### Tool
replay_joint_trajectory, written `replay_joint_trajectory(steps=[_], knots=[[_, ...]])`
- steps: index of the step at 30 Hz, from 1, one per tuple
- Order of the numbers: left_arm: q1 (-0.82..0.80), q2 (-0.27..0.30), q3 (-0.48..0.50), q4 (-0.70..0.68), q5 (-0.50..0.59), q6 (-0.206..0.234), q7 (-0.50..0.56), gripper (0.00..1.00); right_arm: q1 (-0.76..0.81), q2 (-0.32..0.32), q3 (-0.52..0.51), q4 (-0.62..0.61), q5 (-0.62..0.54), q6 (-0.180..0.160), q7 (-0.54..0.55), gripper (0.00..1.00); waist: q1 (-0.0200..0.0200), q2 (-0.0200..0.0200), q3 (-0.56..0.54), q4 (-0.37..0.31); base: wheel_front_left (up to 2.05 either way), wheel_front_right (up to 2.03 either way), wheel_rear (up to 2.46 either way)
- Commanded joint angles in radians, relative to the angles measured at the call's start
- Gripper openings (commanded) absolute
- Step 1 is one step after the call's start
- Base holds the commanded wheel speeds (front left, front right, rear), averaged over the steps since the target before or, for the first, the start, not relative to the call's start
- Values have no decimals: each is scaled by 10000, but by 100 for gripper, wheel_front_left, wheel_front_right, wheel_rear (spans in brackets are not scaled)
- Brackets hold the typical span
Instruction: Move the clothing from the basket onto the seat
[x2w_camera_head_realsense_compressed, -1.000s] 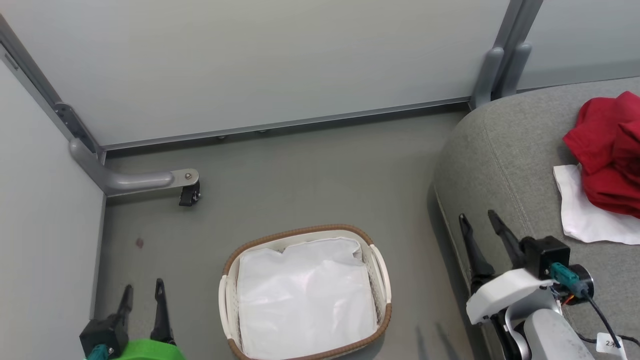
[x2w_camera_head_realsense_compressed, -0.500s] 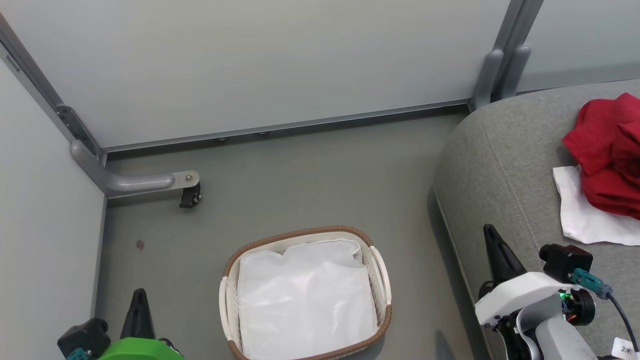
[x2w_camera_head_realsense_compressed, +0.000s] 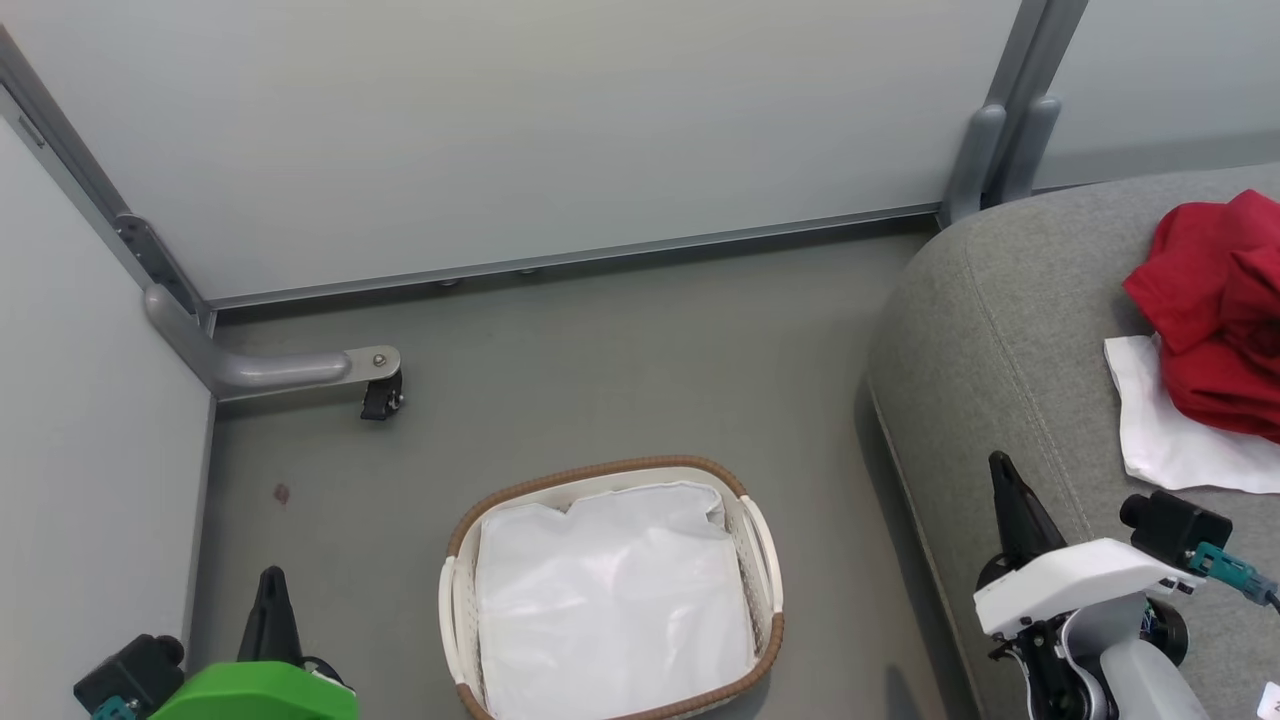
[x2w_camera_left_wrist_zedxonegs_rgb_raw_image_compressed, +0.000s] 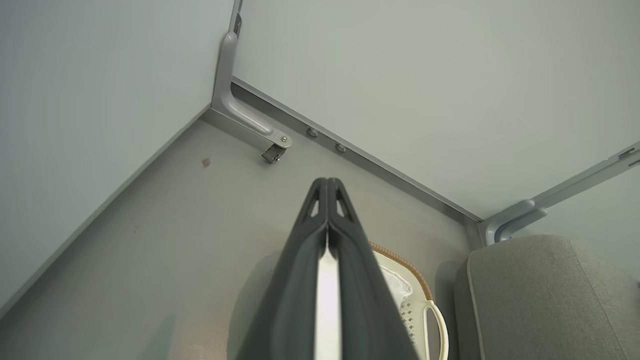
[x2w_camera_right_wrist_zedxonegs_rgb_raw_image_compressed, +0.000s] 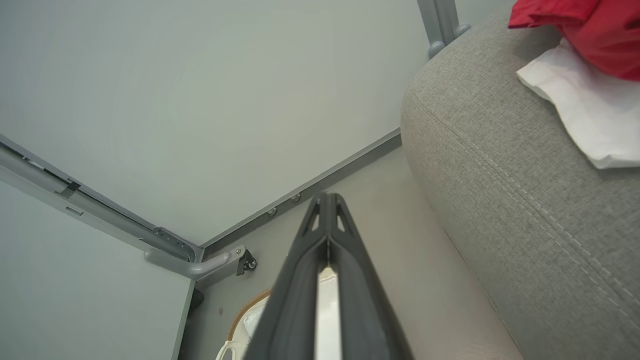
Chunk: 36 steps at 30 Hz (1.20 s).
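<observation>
The red clothing (x2w_camera_head_realsense_compressed: 1215, 310) lies bunched on the grey seat (x2w_camera_head_realsense_compressed: 1000, 330) at the right, partly over a white cloth (x2w_camera_head_realsense_compressed: 1165, 430); the right wrist view shows the clothing (x2w_camera_right_wrist_zedxonegs_rgb_raw_image_compressed: 575, 30) at its top right. On the floor stands the cream basket (x2w_camera_head_realsense_compressed: 460, 600), holding just its white liner (x2w_camera_head_realsense_compressed: 610, 600). My left gripper (x2w_camera_head_realsense_compressed: 270, 590) is shut and empty at the lower left, left of the basket. My right gripper (x2w_camera_head_realsense_compressed: 1003, 480) is shut and empty over the seat's front edge. Both wrist views show the fingertips (x2w_camera_left_wrist_zedxonegs_rgb_raw_image_compressed: 327, 187) (x2w_camera_right_wrist_zedxonegs_rgb_raw_image_compressed: 327, 200) pressed together.
Pale partition walls close the space at the back and left. A grey support leg with a small caster (x2w_camera_head_realsense_compressed: 380, 395) juts onto the floor at the left. Another partition post (x2w_camera_head_realsense_compressed: 995, 150) stands behind the seat's corner. Bare grey floor lies between basket, wall and seat.
Both grippers have gone from open to shut and stayed roughly where they were. The clothing and basket have stayed in place.
</observation>
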<state>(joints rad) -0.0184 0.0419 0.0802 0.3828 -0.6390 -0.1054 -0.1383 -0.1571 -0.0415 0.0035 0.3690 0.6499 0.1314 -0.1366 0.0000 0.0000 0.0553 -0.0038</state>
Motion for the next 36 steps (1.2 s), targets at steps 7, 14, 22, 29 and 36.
replay_joint_trajectory(steps=[7, 14, 22, 29, 36], knots=[[-381, 62, 75, -316, -1238, -57, 311, 0, 9, -53, -180, -296, 1209, -4, 295, 0, 0, 0, -38, 3, 0, 0, 0], [-450, 69, 106, -444, -2189, -85, 563, 0, 71, -61, -293, -406, 2146, -5, 541, 0, 0, 0, -76, 6, 0, 0, 0], [-527, 76, 138, -566, -3168, -109, 822, 0, 132, -68, -414, -521, 3120, -5, 799, 0, 0, 0, -118, 9, 0, 0, 0], [-577, 81, 166, -674, -3991, -124, 1033, 0, 164, -74, -509, -621, 3929, -6, 1019, 0, 0, 0, -156, 11, 0, 0, 0], [-636, 86, 193, -774, -4730, -149, 1224, 0, 213, -78, -598, -703, 4663, -7, 1212, 0, 0, 0, -192, 14, 0, 0, 0]])
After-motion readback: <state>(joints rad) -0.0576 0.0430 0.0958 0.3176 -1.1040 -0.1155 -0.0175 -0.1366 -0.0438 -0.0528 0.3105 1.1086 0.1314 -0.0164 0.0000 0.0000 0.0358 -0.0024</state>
